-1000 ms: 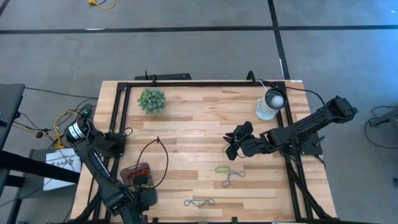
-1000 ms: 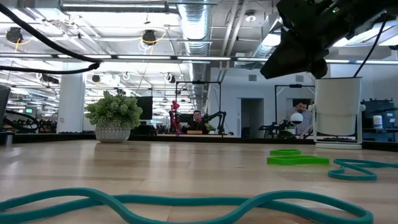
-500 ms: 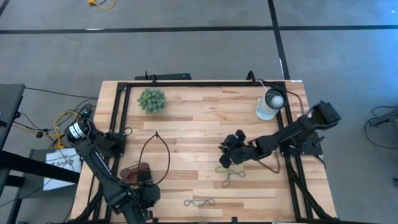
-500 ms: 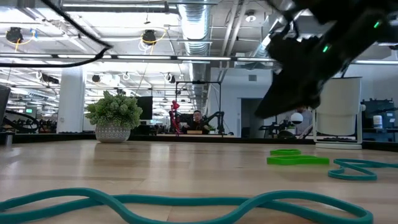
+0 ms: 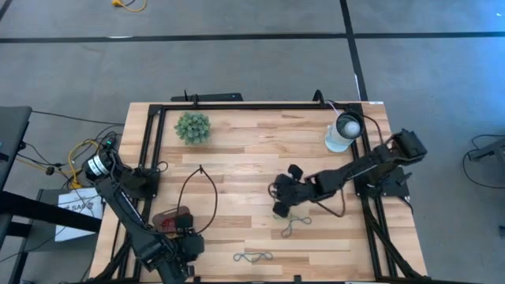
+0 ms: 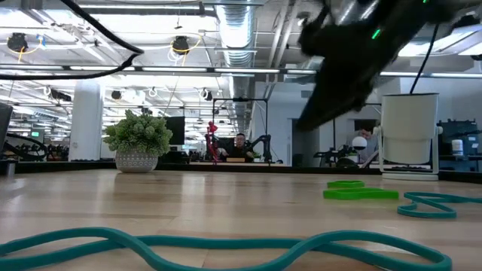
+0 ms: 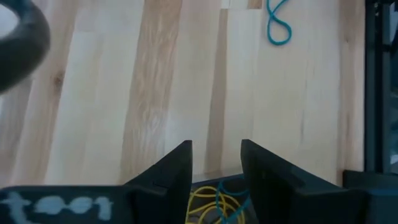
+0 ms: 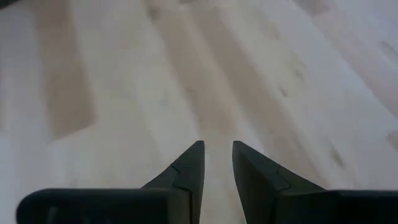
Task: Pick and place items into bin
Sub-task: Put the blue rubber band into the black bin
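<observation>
Limp rubber-band loops flat on the wood, both grippers empty.

Nearest the front edge: thin blue-grey rubber-band loop (image 5: 252,256), wavy, long axis along that edge. Just beyond: second blue-grey twisted loop (image 5: 294,226), slanting toward the table's middle. Then a flat green rubber loop (image 6: 360,192), lengthwise roughly across the table, right under the right gripper (image 8: 217,144), fingers a narrow gap apart with nothing between. Over at the left: small dark translucent plastic bin (image 5: 162,214) holding yellow and red bands, left gripper (image 7: 216,144) above it, fingers parted and bare. Judged featherlight, soft and stretchy, likely to flop and cling rather than slide. Probably best pinched across one strand near the loop's middle, fingers set crosswise to the long axis and pressed down to the wood.
</observation>
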Controlling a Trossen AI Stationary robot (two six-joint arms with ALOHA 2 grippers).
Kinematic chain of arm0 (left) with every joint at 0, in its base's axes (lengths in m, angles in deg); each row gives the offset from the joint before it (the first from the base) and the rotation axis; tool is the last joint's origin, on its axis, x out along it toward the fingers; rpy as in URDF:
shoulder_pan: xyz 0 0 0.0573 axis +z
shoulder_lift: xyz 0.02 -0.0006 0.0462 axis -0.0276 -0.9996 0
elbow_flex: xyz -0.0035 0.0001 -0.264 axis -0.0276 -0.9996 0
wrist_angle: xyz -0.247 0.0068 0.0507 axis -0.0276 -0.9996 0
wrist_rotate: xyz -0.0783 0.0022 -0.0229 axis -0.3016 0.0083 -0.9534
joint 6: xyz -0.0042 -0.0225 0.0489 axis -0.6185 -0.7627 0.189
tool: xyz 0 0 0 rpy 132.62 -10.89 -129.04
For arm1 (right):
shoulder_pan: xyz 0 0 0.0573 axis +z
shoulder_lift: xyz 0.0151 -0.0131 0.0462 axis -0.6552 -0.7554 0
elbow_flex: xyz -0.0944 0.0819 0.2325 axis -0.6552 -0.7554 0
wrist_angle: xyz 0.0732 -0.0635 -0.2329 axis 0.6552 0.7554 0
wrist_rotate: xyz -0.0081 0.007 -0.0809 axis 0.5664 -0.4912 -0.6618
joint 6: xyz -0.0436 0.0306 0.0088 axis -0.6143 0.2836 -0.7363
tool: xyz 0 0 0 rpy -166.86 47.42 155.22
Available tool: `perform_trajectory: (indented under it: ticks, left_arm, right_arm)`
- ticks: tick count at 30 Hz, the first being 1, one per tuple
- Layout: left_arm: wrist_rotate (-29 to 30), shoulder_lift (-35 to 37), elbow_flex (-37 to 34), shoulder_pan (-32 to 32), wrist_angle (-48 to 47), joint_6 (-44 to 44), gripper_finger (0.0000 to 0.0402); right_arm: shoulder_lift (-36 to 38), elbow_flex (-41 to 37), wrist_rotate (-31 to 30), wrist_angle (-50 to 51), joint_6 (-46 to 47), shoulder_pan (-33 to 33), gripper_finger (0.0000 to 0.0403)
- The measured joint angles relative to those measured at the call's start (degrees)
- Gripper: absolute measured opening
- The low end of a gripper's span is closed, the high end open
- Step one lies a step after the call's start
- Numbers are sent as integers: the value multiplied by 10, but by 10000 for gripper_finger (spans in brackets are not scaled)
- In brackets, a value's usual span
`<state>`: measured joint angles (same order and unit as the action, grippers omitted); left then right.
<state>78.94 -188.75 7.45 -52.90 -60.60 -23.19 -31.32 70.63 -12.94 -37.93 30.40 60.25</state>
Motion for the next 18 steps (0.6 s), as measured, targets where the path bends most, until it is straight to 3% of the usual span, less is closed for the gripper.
perform_trajectory:
  ticks: [5, 8, 12, 18]
  left_arm:
    - [21, 0, 0, 0, -25, 17, 128]
    - [46, 0, 0, 0, -43, 31, 128]
    - [124, 0, 0, 0, -66, 35, 128]
    - [241, 0, 0, 19, -98, -16, 128]
  right_arm:
    - [49, 47, 33, 165, 112, 76, 76]
    - [49, 50, 45, 193, 161, 122, 76]
    - [8, 50, 45, 198, 177, 171, 76]
    - [-18, 50, 39, 258, 292, 204, 76]
